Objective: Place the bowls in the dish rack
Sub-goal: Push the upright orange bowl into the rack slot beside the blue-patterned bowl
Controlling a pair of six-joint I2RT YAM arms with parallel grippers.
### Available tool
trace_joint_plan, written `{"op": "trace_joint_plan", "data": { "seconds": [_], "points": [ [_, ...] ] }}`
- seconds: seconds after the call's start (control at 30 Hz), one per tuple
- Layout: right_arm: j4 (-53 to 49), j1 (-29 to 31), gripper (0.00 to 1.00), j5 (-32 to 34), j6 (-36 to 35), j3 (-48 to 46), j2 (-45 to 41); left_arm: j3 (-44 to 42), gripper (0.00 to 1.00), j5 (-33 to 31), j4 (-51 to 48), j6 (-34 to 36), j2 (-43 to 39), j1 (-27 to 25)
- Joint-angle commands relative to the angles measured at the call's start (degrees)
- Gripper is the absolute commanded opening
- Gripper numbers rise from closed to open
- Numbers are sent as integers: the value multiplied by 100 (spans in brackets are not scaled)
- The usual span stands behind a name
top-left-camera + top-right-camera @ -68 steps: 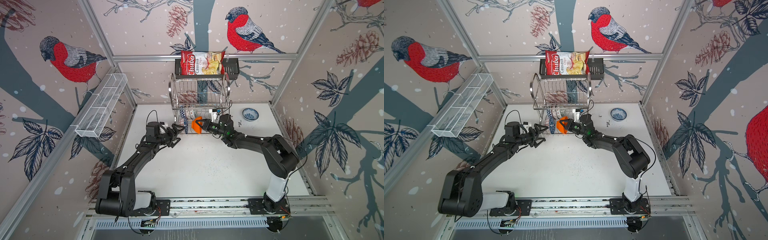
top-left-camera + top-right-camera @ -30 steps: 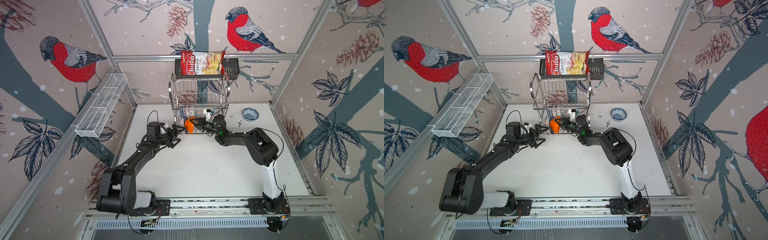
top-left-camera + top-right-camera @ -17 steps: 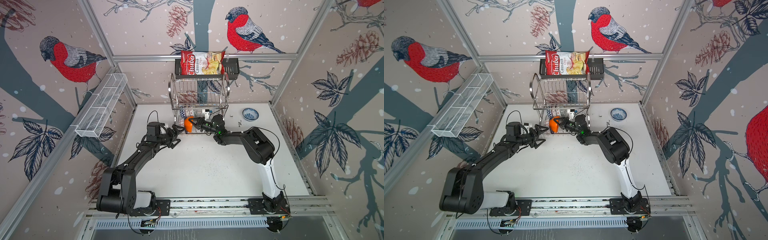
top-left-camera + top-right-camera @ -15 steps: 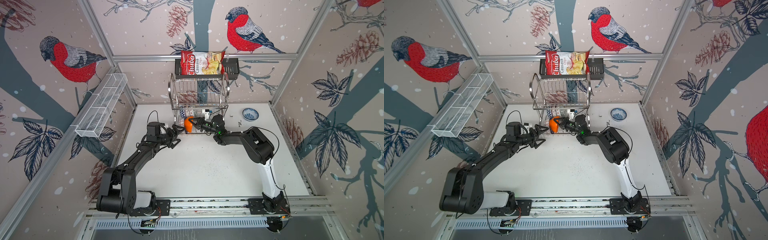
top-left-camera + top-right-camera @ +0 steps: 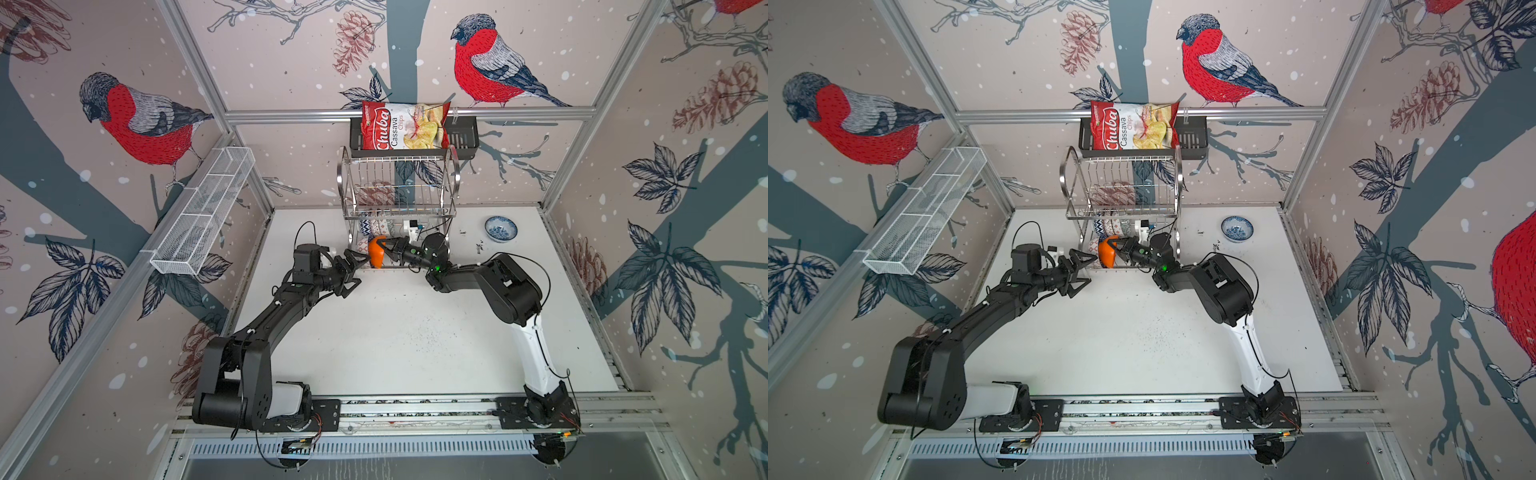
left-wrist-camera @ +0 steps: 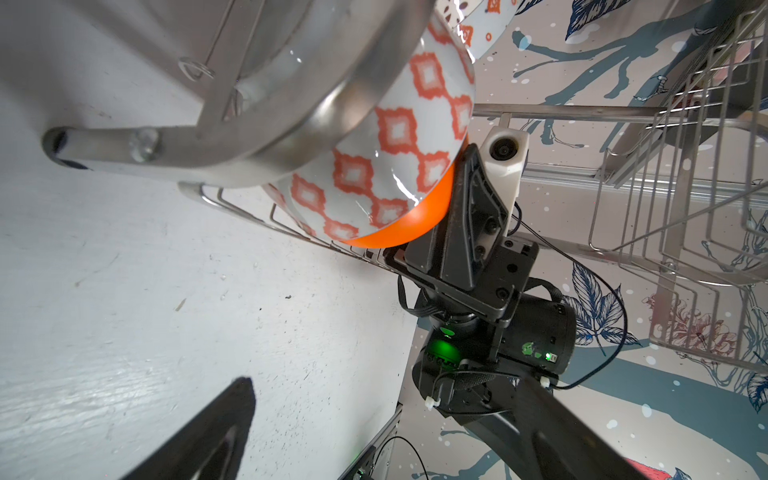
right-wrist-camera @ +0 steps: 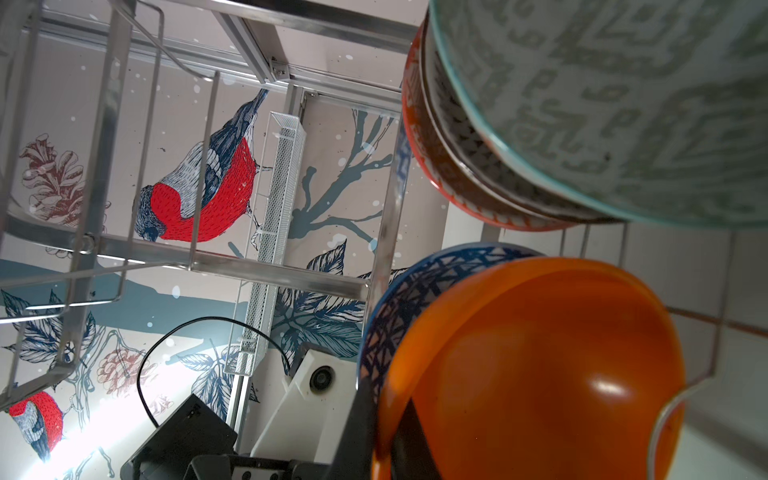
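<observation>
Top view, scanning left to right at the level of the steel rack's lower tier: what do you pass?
Long white wire-mesh basket → black left end effector, open → plain orange round bowl → white-and-blue floral round bowl.

Two overhead overviews, two wrist close-ups

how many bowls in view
8: dark blue geometric bowl, orange-white patterned bowl, grey-green patterned bowl and three other patterned bowls in the steel wire dish rack; plain orange bowl in the right pincer; white-blue floral bowl on the table. Others may be hidden.
</observation>
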Motion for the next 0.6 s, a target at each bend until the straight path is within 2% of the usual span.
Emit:
{"op": "trace_joint_plan", "data": {
  "seconds": [0.0, 0.57],
  "points": [
    [338, 8, 0, -100, 62, -15, 17, 32, 97, -46, -10, 97, -33, 9],
    [111, 34, 0, -109, -149, -50, -75, -22, 97, -47, -4, 114, -75, 9]
  ]
}}
